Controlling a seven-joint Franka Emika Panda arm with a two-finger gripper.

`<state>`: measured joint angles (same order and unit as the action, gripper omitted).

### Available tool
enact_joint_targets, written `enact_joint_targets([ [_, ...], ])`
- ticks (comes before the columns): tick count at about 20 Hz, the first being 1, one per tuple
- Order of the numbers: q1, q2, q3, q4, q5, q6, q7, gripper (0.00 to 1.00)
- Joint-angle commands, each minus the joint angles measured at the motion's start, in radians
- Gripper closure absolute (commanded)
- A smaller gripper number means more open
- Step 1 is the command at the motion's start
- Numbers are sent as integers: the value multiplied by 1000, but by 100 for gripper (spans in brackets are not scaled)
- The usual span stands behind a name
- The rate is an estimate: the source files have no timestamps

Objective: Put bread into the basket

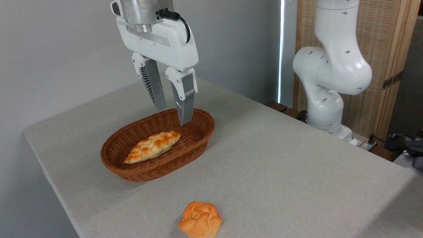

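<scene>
The bread [153, 146], a braided golden loaf with browned ridges and pointed ends, lies inside the basket [195, 140], a reddish brown oval wicker one standing on the table's left half. My gripper [173, 116] hangs above the basket's far right part, fingers pointing down. It is open, with nothing between the grey fingers [185, 100]. Its tips sit above and to the right of the loaf, apart from it.
A small round knotted orange bun [200, 220] lies near the table's front edge. The robot's white base and arm [330, 72] stand at the back right, with cables beside them. The table's left edge runs close to the basket.
</scene>
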<state>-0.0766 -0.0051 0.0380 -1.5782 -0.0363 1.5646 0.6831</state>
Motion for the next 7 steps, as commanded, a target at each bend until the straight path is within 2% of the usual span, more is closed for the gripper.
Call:
enact_joint_targets([
  [1, -15, 2, 11, 10, 3, -26, -4, 0],
  [7, -14, 2, 11, 10, -1, -26, -4, 0],
])
